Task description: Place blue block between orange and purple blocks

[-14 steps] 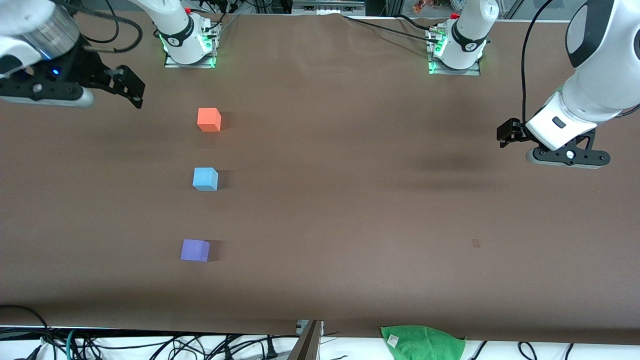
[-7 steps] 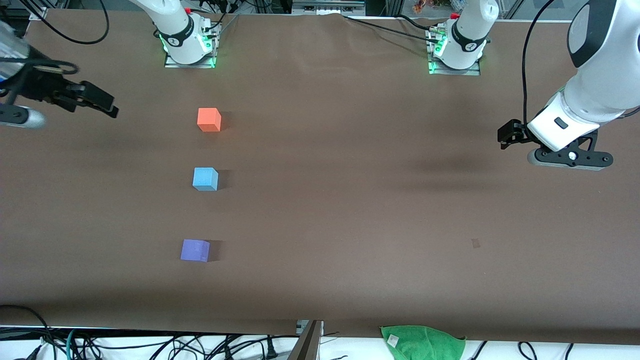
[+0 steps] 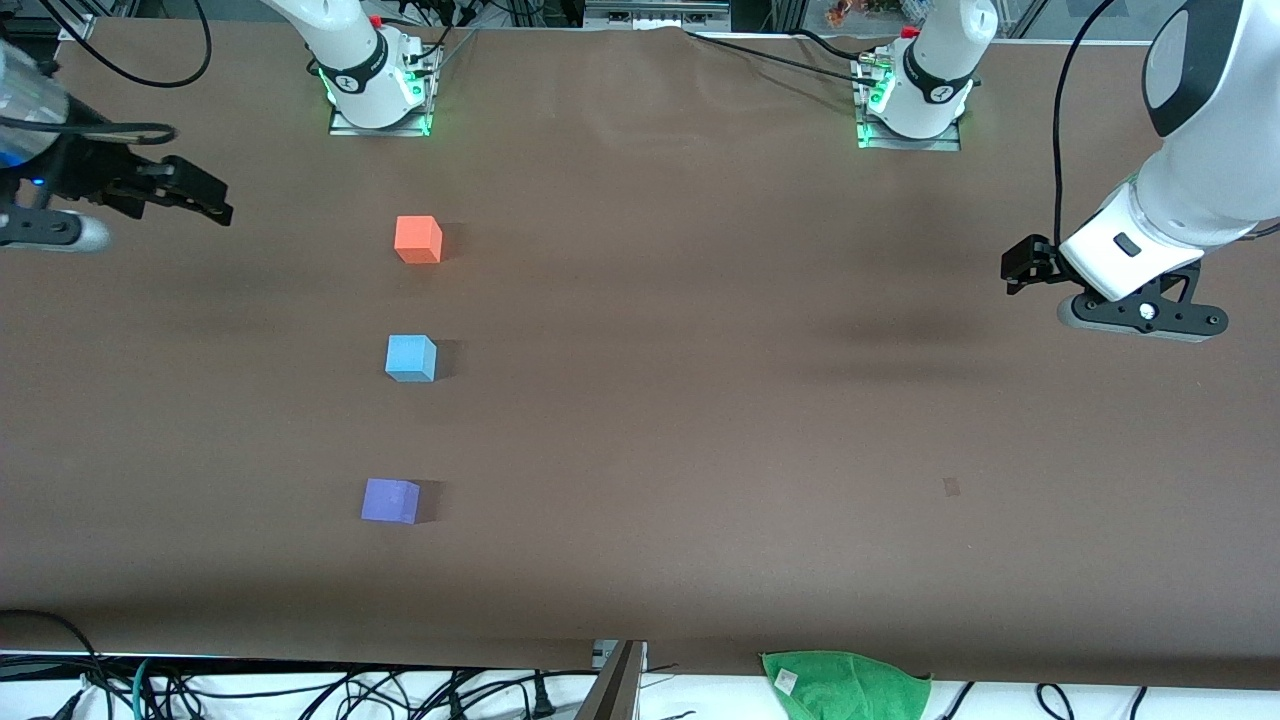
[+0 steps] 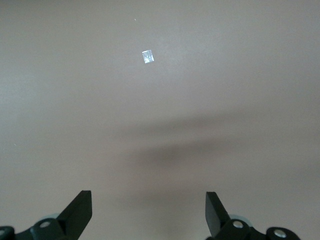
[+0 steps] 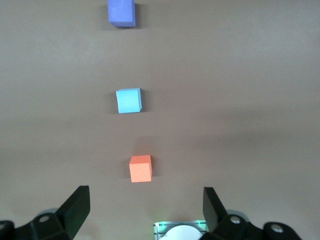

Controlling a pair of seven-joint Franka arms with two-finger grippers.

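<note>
The orange block (image 3: 418, 240), the blue block (image 3: 411, 358) and the purple block (image 3: 390, 501) stand in one line on the brown table, the orange farthest from the front camera, the purple nearest, the blue between them. The right wrist view shows the same line: orange (image 5: 140, 168), blue (image 5: 129, 100), purple (image 5: 121, 12). My right gripper (image 3: 203, 193) is open and empty, up in the air over the table's edge at the right arm's end; it also shows in its wrist view (image 5: 145, 210). My left gripper (image 3: 1018, 268) is open and empty over bare table (image 4: 148, 212).
A green cloth (image 3: 845, 685) lies at the table's edge nearest the front camera. A small pale patch (image 3: 951, 487) marks the table under the left arm and shows in the left wrist view (image 4: 147, 56). The arm bases (image 3: 378, 90) (image 3: 912, 100) stand along the table's farthest edge.
My right gripper has drawn away from the blocks toward the right arm's end of the table. My left gripper has shifted slightly. The blocks have not moved.
</note>
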